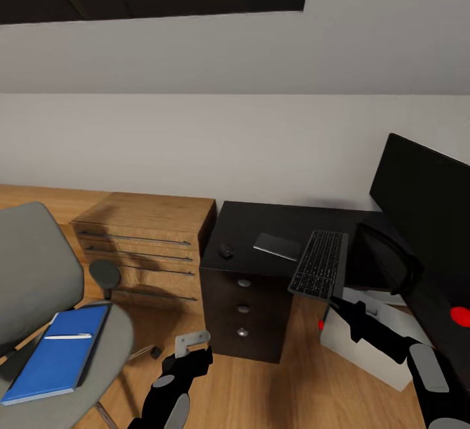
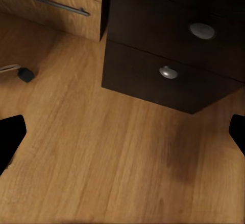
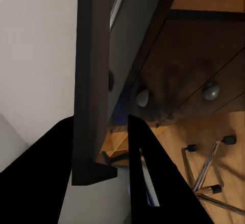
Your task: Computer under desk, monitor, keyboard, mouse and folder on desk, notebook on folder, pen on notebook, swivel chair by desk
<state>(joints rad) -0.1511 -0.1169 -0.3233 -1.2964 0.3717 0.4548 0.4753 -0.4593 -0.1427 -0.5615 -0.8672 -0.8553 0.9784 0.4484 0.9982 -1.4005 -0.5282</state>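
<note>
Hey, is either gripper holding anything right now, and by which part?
The right gripper holds the keyboard by its near short edge, jaws on either side. The left gripper is open and empty.

Monitor (image 1: 427, 204) cut by right edge; computer (image 1: 365, 344) partly behind right arm; swivel chair (image 1: 39, 272) cropped left.

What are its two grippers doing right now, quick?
Left gripper: open, holding nothing, above the wooden floor.
Right gripper: shut on the keyboard, gripping its near edge over the desk.
</note>
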